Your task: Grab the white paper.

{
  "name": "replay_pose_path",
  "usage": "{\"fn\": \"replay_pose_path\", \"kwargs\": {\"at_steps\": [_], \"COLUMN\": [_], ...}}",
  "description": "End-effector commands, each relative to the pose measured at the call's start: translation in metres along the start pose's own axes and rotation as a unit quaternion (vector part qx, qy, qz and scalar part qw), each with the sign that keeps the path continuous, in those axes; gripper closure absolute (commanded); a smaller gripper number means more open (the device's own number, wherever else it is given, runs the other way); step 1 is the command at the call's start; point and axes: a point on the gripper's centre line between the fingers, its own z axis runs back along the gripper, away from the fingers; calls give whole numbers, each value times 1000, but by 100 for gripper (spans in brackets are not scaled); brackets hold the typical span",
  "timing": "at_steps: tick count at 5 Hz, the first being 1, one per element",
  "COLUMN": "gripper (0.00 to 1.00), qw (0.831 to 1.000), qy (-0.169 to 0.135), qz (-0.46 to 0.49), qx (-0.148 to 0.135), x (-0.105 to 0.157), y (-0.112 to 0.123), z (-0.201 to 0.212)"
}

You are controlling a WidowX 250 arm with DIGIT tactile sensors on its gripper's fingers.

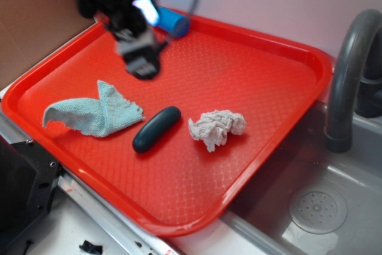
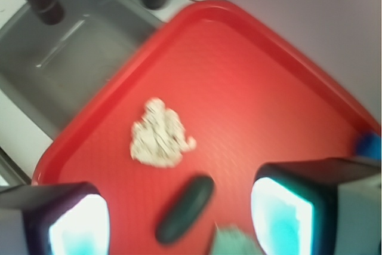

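The white paper [image 1: 217,128] is a crumpled off-white wad lying on the red tray [image 1: 256,76], right of centre. In the wrist view the white paper [image 2: 157,135] shows blurred, ahead of the jaws. My gripper [image 1: 143,65] hangs above the tray's back left, well away from the paper, up and to its left. Its two fingers [image 2: 77,222] stand wide apart, so the gripper [image 2: 179,219] is open with nothing held between them.
A dark green oblong [image 1: 156,128] lies left of the paper, and a teal folded cloth [image 1: 95,111] lies further left. A blue cylinder [image 1: 172,22] rests at the tray's back edge. A grey sink [image 1: 322,201] and dark faucet [image 1: 349,70] stand to the right.
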Motion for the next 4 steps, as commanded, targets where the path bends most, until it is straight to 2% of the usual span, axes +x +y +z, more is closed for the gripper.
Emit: {"fn": "replay_pose_path", "kwargs": {"at_steps": [1, 2, 3, 4], "gripper": [0, 0, 0, 0], "qw": [999, 995, 992, 992], "qy": [25, 59, 93, 106], "qz": [-45, -74, -80, -67], "qx": [-10, -23, -18, 0], "x": [23, 19, 14, 13], "y": [-16, -22, -26, -25], "z": [-61, -89, -105, -110]}}
